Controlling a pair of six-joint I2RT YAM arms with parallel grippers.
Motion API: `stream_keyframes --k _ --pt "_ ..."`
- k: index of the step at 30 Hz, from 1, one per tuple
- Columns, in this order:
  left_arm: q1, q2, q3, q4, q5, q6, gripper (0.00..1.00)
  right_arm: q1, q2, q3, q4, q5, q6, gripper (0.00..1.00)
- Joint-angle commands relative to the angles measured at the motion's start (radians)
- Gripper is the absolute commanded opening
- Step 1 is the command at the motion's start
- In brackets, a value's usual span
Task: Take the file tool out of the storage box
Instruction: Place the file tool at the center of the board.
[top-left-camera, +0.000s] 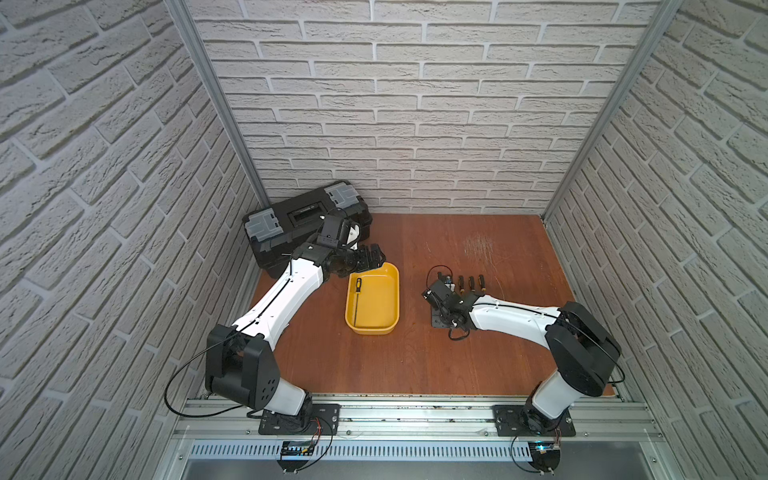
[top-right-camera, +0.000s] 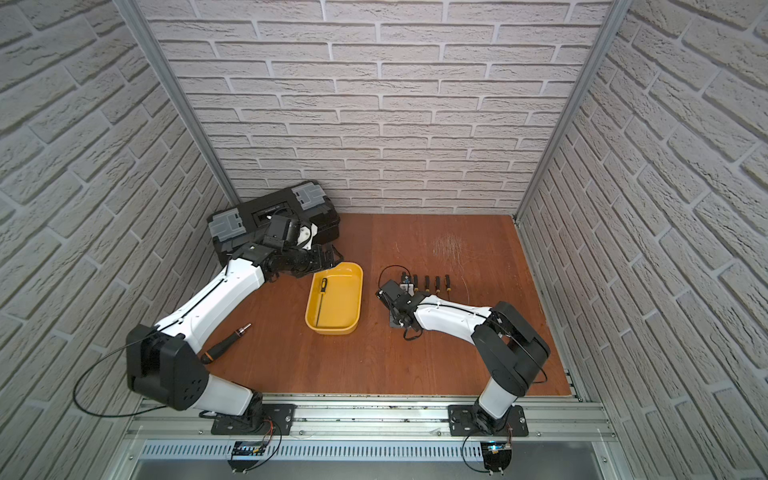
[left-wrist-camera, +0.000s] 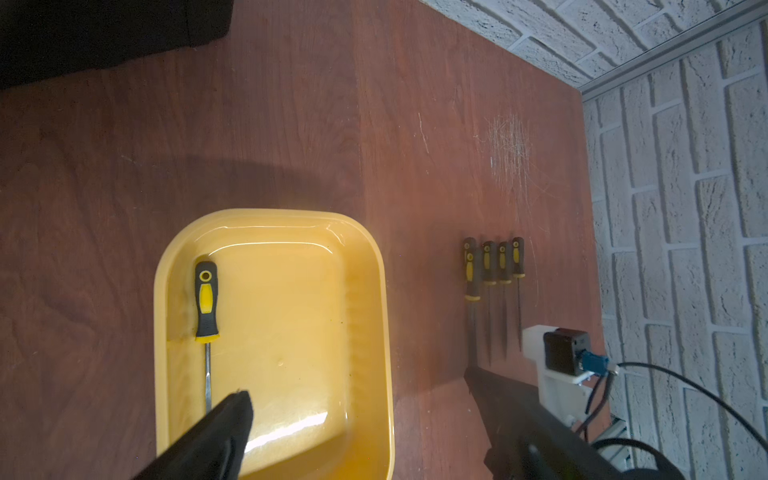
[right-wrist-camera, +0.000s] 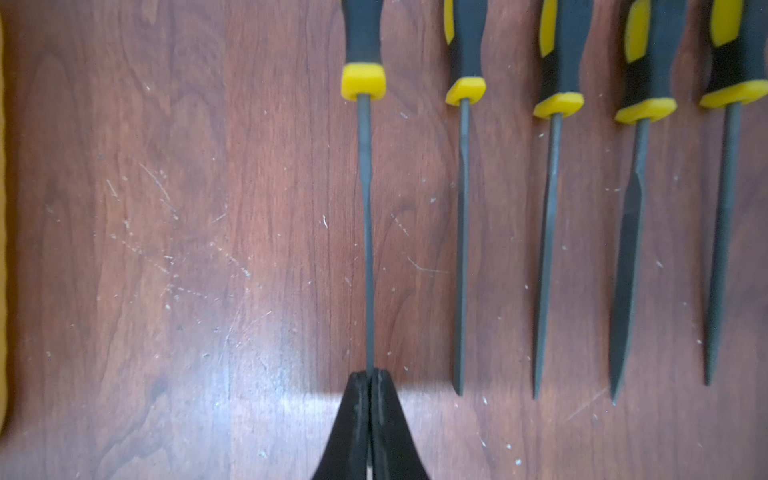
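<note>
Near storage box (top-left-camera: 372, 331) | right jaws pinch file (right-wrist-camera: 365, 232) tip, handle toward back wall (top-left-camera: 415, 124) | left jaws wide

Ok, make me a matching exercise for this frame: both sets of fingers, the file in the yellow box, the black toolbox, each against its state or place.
1 left fingers
2 right fingers
3 boxed file
4 black toolbox

A shut on the tip of the outer file
B lying in the storage box
C open, above the storage box
D by the back wall

Pairs: 1-C, 2-A, 3-B, 4-D
</note>
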Motion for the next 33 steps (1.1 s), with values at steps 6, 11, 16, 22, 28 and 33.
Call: stream_keyframes --k 6,11,16,22,28,33 --pt "0.006 -0.024 -0.018 0.000 -0.010 0.009 0.99 -0.021 0.014 -0.011 0.035 0.001 0.005 0.03" --pt "0.003 -0.019 -0.015 0.002 -0.010 0.009 0.98 -0.029 0.023 -0.018 0.044 -0.007 0.005 0.03" --pt "0.003 -0.014 -0.013 0.001 -0.011 0.009 0.98 -0.035 0.033 -0.025 0.054 -0.017 0.005 0.03" --pt "0.001 -0.011 -0.012 -0.003 -0.015 0.012 0.98 -0.042 0.052 -0.034 0.069 -0.028 0.006 0.03" --pt "0.001 -0.006 -0.007 -0.003 -0.015 0.014 0.98 -0.050 0.063 -0.045 0.082 -0.031 0.006 0.03" --pt "-0.003 -0.002 -0.013 -0.001 -0.015 0.014 0.98 -0.051 0.073 -0.053 0.089 -0.033 0.011 0.03"
